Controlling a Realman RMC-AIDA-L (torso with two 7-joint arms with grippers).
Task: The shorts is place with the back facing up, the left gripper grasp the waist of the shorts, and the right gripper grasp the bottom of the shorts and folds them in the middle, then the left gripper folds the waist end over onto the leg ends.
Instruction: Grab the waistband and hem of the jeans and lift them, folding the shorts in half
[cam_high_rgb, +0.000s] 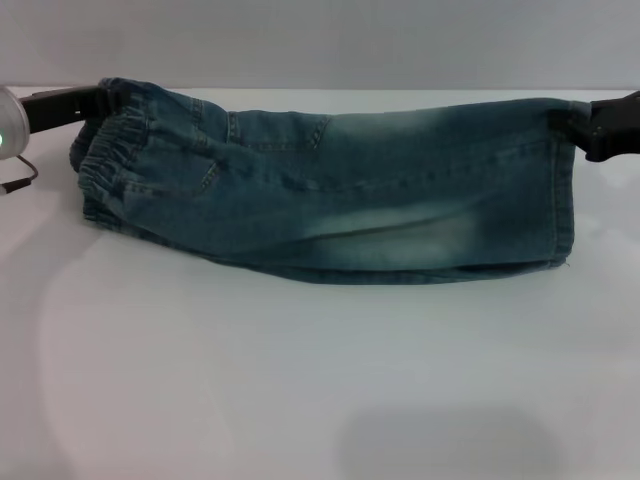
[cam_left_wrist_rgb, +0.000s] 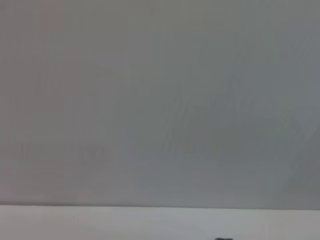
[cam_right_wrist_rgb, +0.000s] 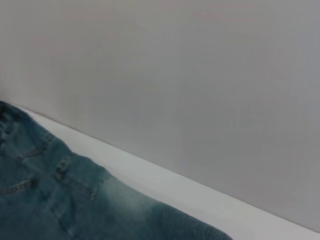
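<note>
table (cam_high_rgb: 300, 400): nearest the head camera, plain white surface, bare across the foreground; a soft grey shadow sits low and right of centre.
shorts (cam_high_rgb: 330, 195): head view, blue denim, stretched sideways across the far half of the table, already doubled lengthwise into one long band. Lower folded edge sags toward the table in the middle; can't tell if it touches.
waist (cam_high_rgb: 115, 150): elastic, gathered end of the shorts, on the robot's left side, lifted at its top corner.
leg hems (cam_high_rgb: 562, 185): opposite end, robot's right side, top corner pulled up, stitched hem hanging straight down.
left gripper (cam_high_rgb: 92, 100): head view, dark fingers come in from the left edge at the upper corner of the waist, closed on the denim; fabric bunches round the tips.
right gripper (cam_high_rgb: 585, 128): head view, black, enters from the right edge at the top corner of the leg hems, clamped on the cloth.
left arm housing (cam_high_rgb: 10, 122): pale rounded part at the left edge with a green light, a thin cable hanging under it.
wall (cam_left_wrist_rgb: 160, 100): left wrist view, grey and blank, fills nearly everything; strip of white table along the edge. No fingers, no shorts here.
right wrist view: same denim seen close, seams and a belt loop (cam_right_wrist_rgb: 62, 167) visible, lying against the white table with grey wall behind. Own fingers out of frame.
</note>
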